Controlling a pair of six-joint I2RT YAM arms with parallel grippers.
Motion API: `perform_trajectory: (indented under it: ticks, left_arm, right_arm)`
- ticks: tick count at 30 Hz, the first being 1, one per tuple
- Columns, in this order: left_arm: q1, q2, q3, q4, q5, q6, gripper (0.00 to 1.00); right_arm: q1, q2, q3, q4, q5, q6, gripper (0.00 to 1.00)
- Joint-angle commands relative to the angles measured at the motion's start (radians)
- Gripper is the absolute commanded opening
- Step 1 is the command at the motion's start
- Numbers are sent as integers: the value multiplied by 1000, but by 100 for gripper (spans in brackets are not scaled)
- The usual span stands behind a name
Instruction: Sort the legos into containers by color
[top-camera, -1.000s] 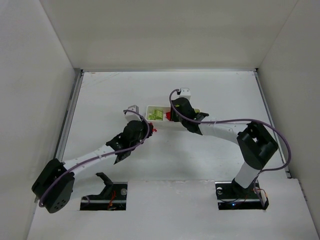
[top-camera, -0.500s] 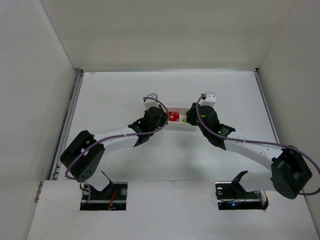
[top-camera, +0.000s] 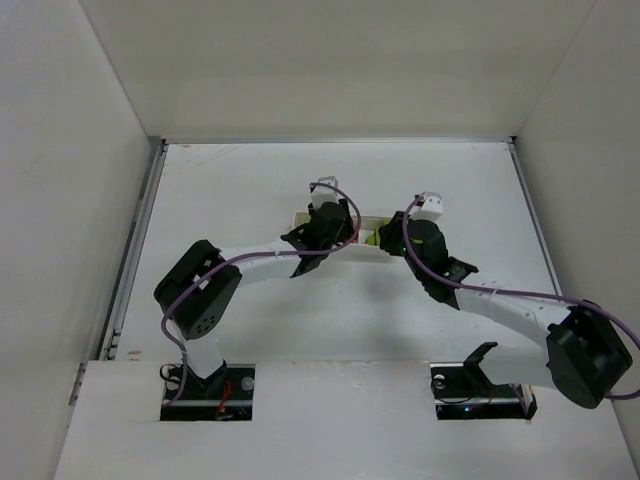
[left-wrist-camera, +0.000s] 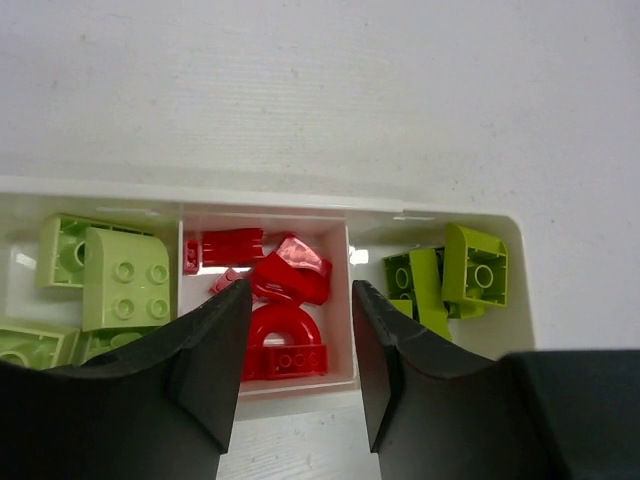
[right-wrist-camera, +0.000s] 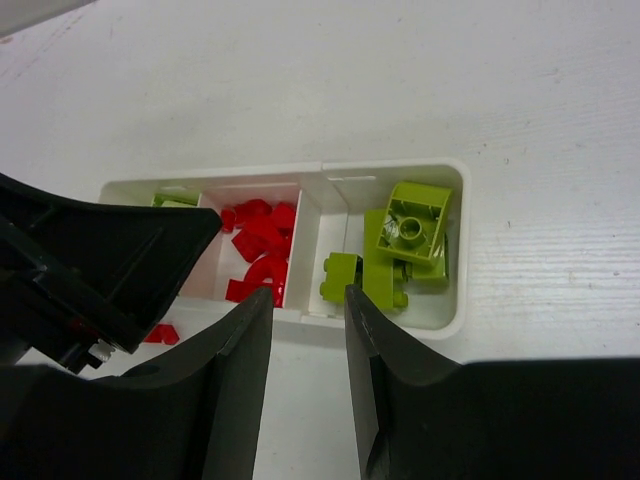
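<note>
Top external view: the white tray (top-camera: 366, 232) lies on the table (top-camera: 230, 190), its long side running from 9 to 3 o'clock. The left gripper (top-camera: 330, 222) hangs over the tray's middle part. The right gripper (top-camera: 410, 232) is at the tray's 3 o'clock end. Between the two a strip of lime legos (top-camera: 373, 238) shows. From here I cannot tell how wide either gripper stands.

Left wrist view: the left gripper (left-wrist-camera: 299, 305) has its jaws parted with nothing held between them. The red legos (left-wrist-camera: 285, 280) lie in the tray's (left-wrist-camera: 430, 213) middle compartment, right in the gap and just toward 12 o'clock of the fingertips. Pale green legos (left-wrist-camera: 125, 280) fill the compartment at 10 o'clock. Lime legos (left-wrist-camera: 455, 275) sit in the one at 2 o'clock.

Right wrist view: the right gripper (right-wrist-camera: 307, 308) is partly open and grips nothing. Its gap frames the near wall of the tray (right-wrist-camera: 455, 175). The lime legos (right-wrist-camera: 405, 245) sit in the end compartment at 1 o'clock of the fingertips, and the red legos (right-wrist-camera: 262, 240) at 11 o'clock. The left gripper (right-wrist-camera: 100, 260) covers the far compartment at 9 o'clock. A small red piece (right-wrist-camera: 160, 334) shows beside it; I cannot tell whether it lies in the tray.
</note>
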Motion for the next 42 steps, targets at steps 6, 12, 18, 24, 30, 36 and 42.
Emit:
perform_trajectory:
  ticks: [6, 12, 18, 24, 30, 36, 42]
  left_arm:
    - [-30, -329, -252, 1, -131, 60, 35]
    - [-71, -590, -516, -117, -205, -67, 31]
    - [-57, -561, -585, -117, -173, -131, 31]
    - [-45, -429, -565, 2, -141, -103, 32]
    - [-21, -353, -542, 46, -135, -89, 32]
    - [-8, -276, -508, 82, -118, -71, 33]
    - [9, -227, -473, 99, -113, -51, 35]
  right_arm:
    - [32, 26, 28, 65, -21, -7, 36]
    - [70, 78, 55, 74, -28, -15, 36]
    - [82, 101, 66, 75, -30, -11, 36]
    - [101, 124, 78, 74, -28, -18, 36]
    - [117, 149, 89, 75, -30, -22, 37]
    - [147, 179, 109, 74, -30, -24, 37]
    - [157, 198, 120, 71, -27, -27, 38]
